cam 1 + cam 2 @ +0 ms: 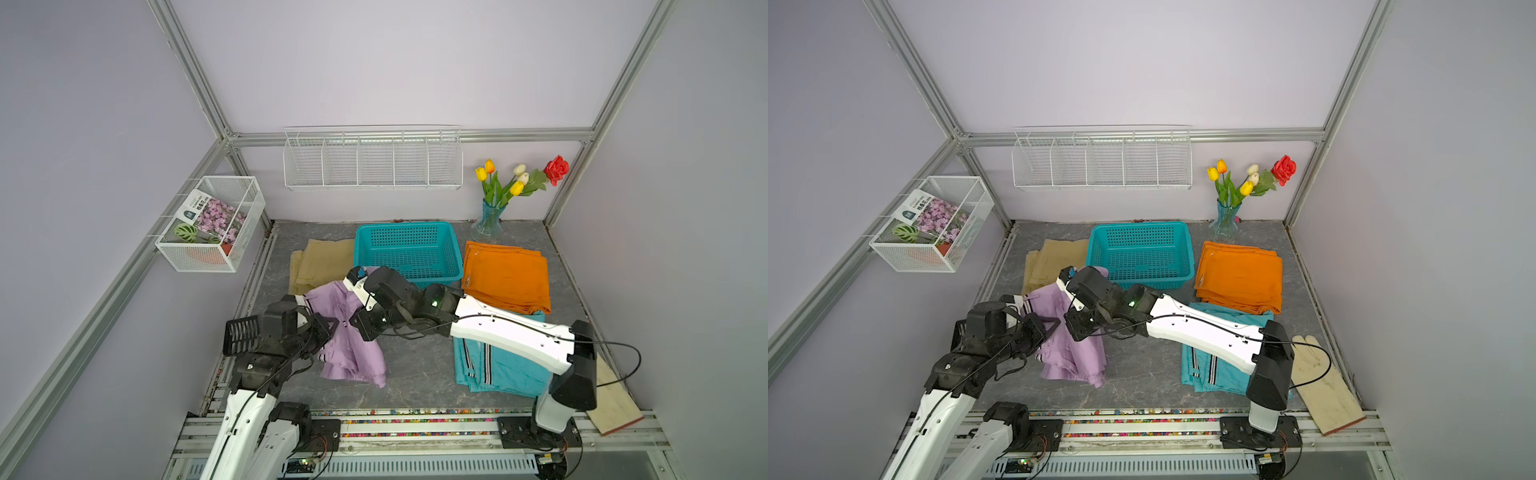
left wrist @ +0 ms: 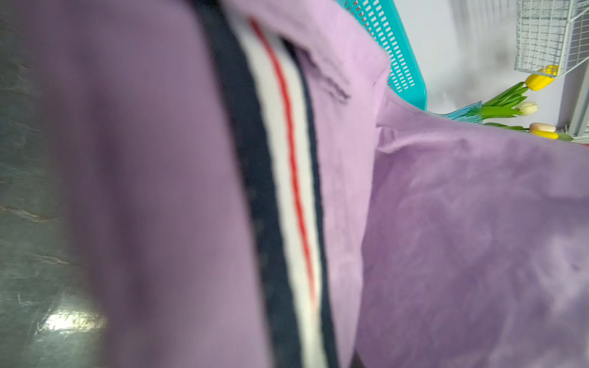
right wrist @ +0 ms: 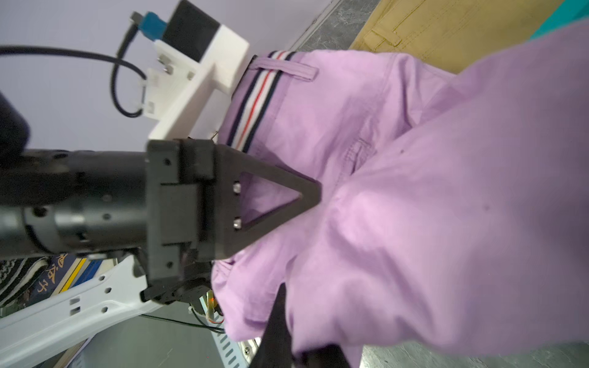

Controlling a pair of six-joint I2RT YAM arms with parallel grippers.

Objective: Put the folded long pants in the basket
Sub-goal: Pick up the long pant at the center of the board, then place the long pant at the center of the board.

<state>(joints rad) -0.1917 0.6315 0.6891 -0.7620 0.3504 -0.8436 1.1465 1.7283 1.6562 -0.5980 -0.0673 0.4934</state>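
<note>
The left gripper and the right gripper are each closed tight on the soft, crumpled lilac pants, bunched just in front of the one lattice-walled turquoise basket. Three other folded pairs are laid on the marbled table: khaki pants, orange pants, striped teal pants

the basket, open-topped at 12 o'clock, has khaki pants close at its 9 and orange pants at its 3. bare worktop at 6 lies between lilac pants and teal pants.
</note>
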